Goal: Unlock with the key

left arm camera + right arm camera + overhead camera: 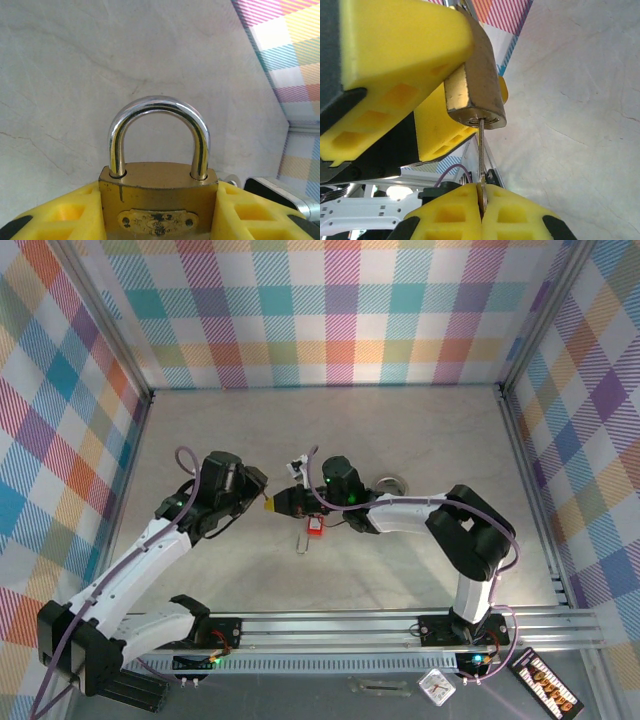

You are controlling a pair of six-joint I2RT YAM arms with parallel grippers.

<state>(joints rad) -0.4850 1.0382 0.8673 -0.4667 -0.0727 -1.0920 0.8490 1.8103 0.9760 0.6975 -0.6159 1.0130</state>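
**Risk of Slip and Bind at the Turn**

Clamps the padlock (157, 185) by its brass body in the left hand (159, 217), clenched from both sides, with the shackle (159, 107) up and seated in both holes, so not yet unlocked; holds it clear above the table (65, 75); pinches the key (481, 167) in the right hand (482, 212), clenched tight on it, with the blade (480, 137) tip entered in the keyway (481, 120) on the padlock's underside. Looks only partly inserted, judging from the stretch of bare blade between hand and lock; would likely jam or achieve nothing with a turn made now. Could also let the thin key swivel between the yellow pads (455, 215) under torque, spinning the hand without the key; could twist the padlock itself within the left hand, given a grip on flat faces only; could bend the blade with the two hands off-axis. Calls for pushing straight in first, then turning about the blade's own line.
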